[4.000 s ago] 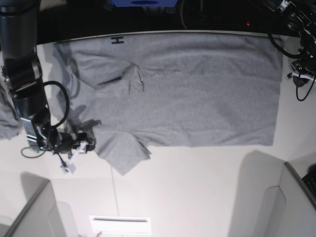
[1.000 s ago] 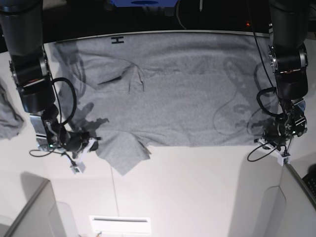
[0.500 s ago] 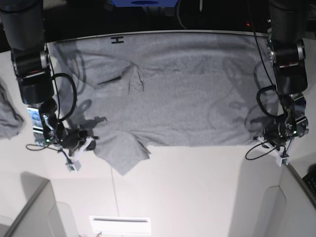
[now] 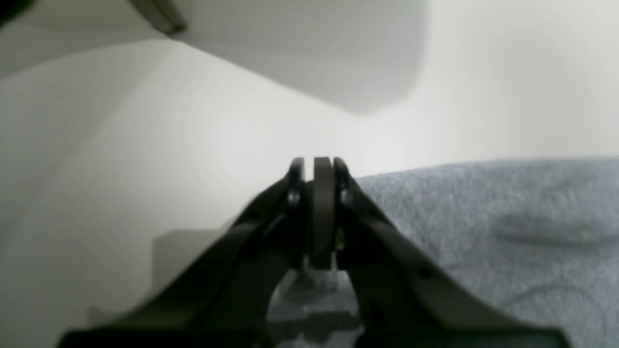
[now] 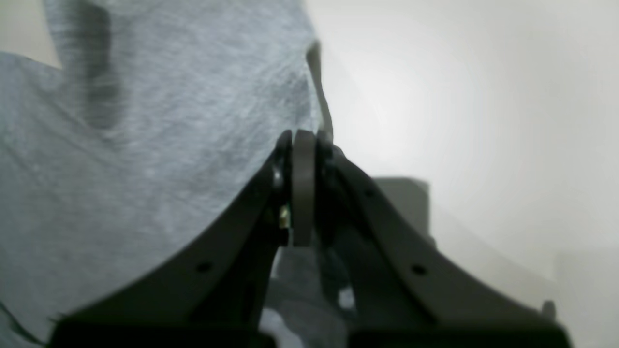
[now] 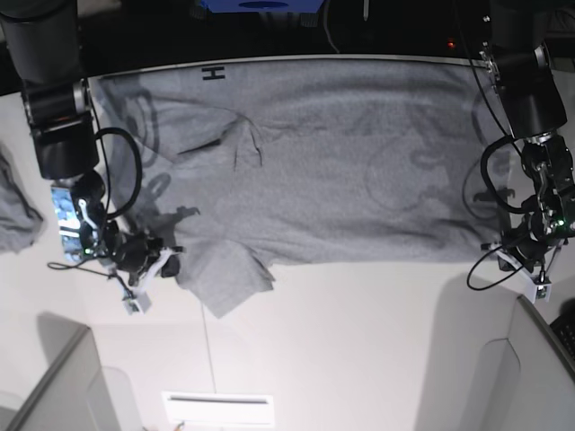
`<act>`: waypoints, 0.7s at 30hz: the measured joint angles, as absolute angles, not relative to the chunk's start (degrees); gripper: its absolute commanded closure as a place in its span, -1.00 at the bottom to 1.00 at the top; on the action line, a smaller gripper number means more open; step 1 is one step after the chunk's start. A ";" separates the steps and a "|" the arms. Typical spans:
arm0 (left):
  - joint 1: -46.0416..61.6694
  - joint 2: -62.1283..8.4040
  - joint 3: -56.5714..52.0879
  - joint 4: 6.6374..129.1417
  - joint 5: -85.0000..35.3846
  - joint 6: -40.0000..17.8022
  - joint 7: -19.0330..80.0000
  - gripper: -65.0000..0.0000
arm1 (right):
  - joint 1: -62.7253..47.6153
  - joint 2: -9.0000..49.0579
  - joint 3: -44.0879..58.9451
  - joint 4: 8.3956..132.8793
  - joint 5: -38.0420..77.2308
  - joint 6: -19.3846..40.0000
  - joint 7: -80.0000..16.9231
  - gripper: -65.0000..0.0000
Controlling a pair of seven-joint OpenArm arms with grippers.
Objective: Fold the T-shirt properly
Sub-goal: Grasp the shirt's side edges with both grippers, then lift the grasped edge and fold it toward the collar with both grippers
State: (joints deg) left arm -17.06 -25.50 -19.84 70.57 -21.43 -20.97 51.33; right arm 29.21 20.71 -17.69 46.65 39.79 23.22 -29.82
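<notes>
White matte surface [image 6: 359, 341], dark band at 12 o'clock. T-shirt [image 6: 332, 171], heather-grey knit, lies flat across the upper half, one sleeve at 7 o'clock. Right pincer [image 6: 166, 263] low at 8 o'clock, tips pressed together beside the sleeve edge. Left pincer [image 6: 519, 260] at 4 o'clock, pressed together, gripping the hem corner. Second grey cloth [image 6: 16, 211] at 9 o'clock.

The heather-grey cotton T-shirt [image 6: 359, 171] is matt, finely flecked knit; the white tabletop [image 6: 359, 350] is smooth, faintly glossy.
</notes>
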 measured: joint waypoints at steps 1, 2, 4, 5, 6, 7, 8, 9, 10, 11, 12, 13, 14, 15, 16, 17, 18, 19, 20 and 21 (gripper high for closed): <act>-16.84 -25.52 -20.10 71.61 -21.41 -20.97 52.25 1.00 | 28.47 20.62 -16.23 47.57 39.94 23.27 -29.82 1.00; -16.43 -25.52 -20.69 72.55 -21.47 -20.99 52.42 1.00 | 27.86 20.67 -15.11 48.34 39.92 23.24 -30.22 1.00; -15.18 -25.43 -22.41 73.91 -21.87 -21.02 52.40 1.00 | 27.22 21.10 -13.37 49.60 39.51 23.11 -33.19 1.00; -14.50 -25.43 -23.03 74.22 -21.82 -21.45 52.53 1.00 | 26.79 21.37 -12.84 50.41 39.53 23.14 -33.47 1.00; -13.85 -25.43 -23.53 74.37 -21.69 -23.14 52.84 1.00 | 26.17 21.52 -12.62 51.24 39.57 23.14 -33.30 1.00; -13.28 -25.43 -24.08 74.37 -21.41 -24.47 53.32 1.00 | 25.63 21.41 -12.29 51.96 39.57 23.14 -33.58 1.00; -12.99 -25.43 -24.40 74.37 -21.39 -25.34 53.49 1.00 | 25.10 21.34 -11.90 52.47 39.57 23.14 -34.00 1.00; -12.86 -25.45 -24.67 74.41 -21.41 -25.54 53.45 1.00 | 24.80 21.30 -11.88 52.82 39.55 23.18 -33.98 1.00; -12.84 -25.45 -24.77 74.87 -21.39 -25.54 53.41 1.00 | 24.49 21.30 -11.88 53.10 39.62 23.18 -34.06 1.00; -12.71 -25.50 -24.77 75.64 -21.34 -25.54 53.41 1.00 | 24.34 21.37 -11.88 53.21 39.77 23.20 -34.11 1.00; -12.23 -25.61 -24.75 76.69 -21.43 -25.56 53.12 1.00 | 24.16 21.47 -11.86 53.30 39.81 23.18 -34.09 1.00; -11.51 -25.61 -24.77 77.65 -21.71 -25.63 52.88 1.00 | 23.86 21.69 -11.81 53.69 39.77 23.18 -34.11 1.00; -10.87 -25.56 -24.77 78.32 -22.04 -25.76 52.99 1.00 | 23.49 21.82 -11.70 54.11 39.77 23.18 -34.13 1.00; -10.07 -25.52 -24.75 79.02 -21.74 -25.85 53.08 1.00 | 23.03 21.93 -11.66 54.74 39.70 23.16 -34.11 1.00; -9.15 -25.54 -24.77 79.79 -21.58 -25.96 53.23 1.00 | 22.65 21.93 -11.66 55.13 39.77 23.18 -34.33 1.00; -8.45 -25.56 -24.77 80.49 -21.50 -25.96 53.41 1.00 | 22.41 21.87 -11.66 55.24 39.79 23.16 -34.39 1.00; -8.05 -25.58 -24.80 81.17 -21.37 -25.96 53.49 1.00 | 22.24 21.74 -11.64 55.33 39.81 23.16 -34.33 1.00; -8.05 -25.58 -24.82 81.78 -21.41 -25.96 53.54 1.00 | 22.15 21.67 -11.40 55.40 39.79 23.16 -34.44 1.00; -8.10 -25.61 -24.82 82.39 -21.47 -25.98 54.35 1.00 | 21.98 21.56 -10.52 55.40 39.81 23.18 -34.46 1.00; -8.27 -25.58 -25.19 82.91 -21.56 -26.02 55.64 1.00 | 21.82 21.43 -9.34 55.40 39.83 23.18 -34.50 1.00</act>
State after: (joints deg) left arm -8.27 -25.58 -25.19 82.91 -21.56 -26.02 55.64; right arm 21.82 21.43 -9.34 55.40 39.83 23.18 -34.50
